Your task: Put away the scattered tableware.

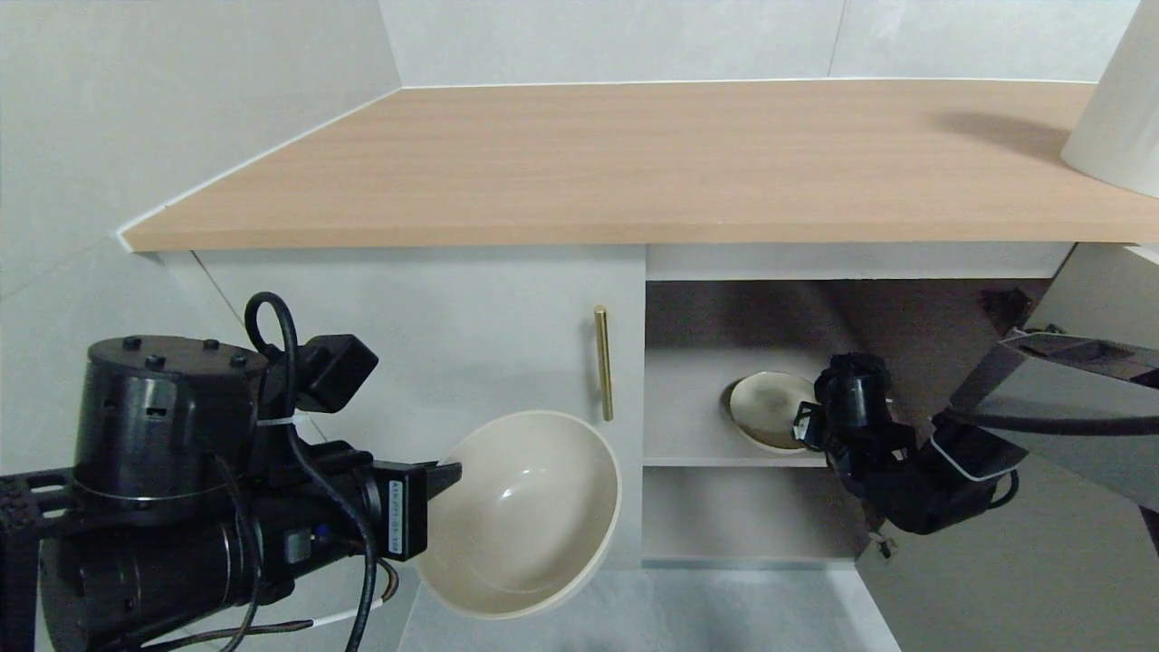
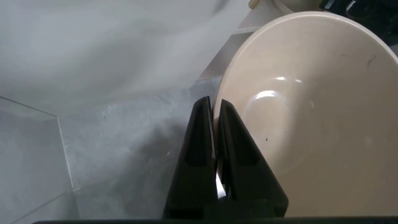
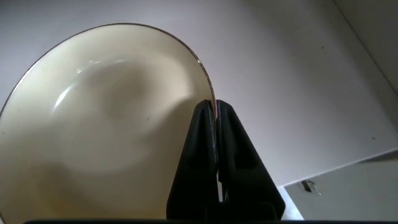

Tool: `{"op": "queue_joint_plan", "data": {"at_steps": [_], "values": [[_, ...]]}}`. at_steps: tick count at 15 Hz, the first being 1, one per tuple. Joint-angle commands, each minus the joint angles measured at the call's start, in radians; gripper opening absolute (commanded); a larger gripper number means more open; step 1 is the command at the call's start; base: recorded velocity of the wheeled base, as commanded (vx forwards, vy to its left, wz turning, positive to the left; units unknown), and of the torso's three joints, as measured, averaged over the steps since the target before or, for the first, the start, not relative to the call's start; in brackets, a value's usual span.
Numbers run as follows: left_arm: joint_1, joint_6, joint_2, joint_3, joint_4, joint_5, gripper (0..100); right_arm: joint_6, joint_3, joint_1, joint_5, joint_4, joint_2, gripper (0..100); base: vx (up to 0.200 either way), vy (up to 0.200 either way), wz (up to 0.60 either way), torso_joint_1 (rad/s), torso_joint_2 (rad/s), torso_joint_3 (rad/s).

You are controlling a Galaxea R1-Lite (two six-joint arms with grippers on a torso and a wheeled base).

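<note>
Jaws on my left gripper (image 1: 445, 473) are clamped on the rim of the big cream bowl (image 1: 530, 516), lower middle of the head frame, in front of the closed cupboard door (image 1: 435, 344) and under its brass handle (image 1: 602, 362). The bowl hangs tilted, mouth toward the camera, touching nothing else that I can see. Jaws on my right gripper (image 1: 804, 424) pinch the rim of the smaller cream dish (image 1: 768, 407), right of centre, inside the open cupboard (image 1: 742, 317) above the shelf (image 1: 724, 460); can't tell if the dish touches the shelf. The wooden bench (image 1: 634, 154) runs across the top, with a white object (image 1: 1118, 109) in the upper right corner.

Handling, my guess: both pieces are stiff and smooth-glazed, so slippery and likely to chip. The big bowl is heavier, its weight levering off a single rim pinch. The rim is the only thin edge to take: firm squeeze, gentle set-down.
</note>
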State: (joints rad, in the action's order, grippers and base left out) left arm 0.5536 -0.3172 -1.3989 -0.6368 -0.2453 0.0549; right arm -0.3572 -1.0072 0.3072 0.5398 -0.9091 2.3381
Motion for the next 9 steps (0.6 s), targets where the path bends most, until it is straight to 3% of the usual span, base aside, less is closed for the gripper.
{"op": "queue_joint_plan", "data": {"at_steps": [1, 7, 8, 9], "values": [[0.000, 0.000, -0.002, 0.000, 0.000, 0.000, 0, 0.000, -0.008, -0.007, 0.000, -0.001, 0.006, 0, 0.000, 0.000, 0.00, 0.000, 0.00, 0.000], [0.000, 0.000, -0.005, 0.000, 0.000, 0.000, 0, 0.000, -0.027, -0.007, 0.002, -0.001, 0.009, 0, 0.000, 0.000, 0.00, 0.000, 0.00, 0.000], [0.000, 0.000, -0.008, 0.000, 0.000, 0.000, 0, 0.000, -0.028, -0.007, 0.000, -0.001, 0.010, 100, 0.000, 0.000, 0.00, 0.000, 0.00, 0.000], [0.000, 0.000, -0.008, 0.000, 0.000, 0.000, 0, 0.000, -0.031, -0.008, 0.002, -0.001, 0.010, 100, 0.000, 0.000, 0.00, 0.000, 0.00, 0.000]]}}
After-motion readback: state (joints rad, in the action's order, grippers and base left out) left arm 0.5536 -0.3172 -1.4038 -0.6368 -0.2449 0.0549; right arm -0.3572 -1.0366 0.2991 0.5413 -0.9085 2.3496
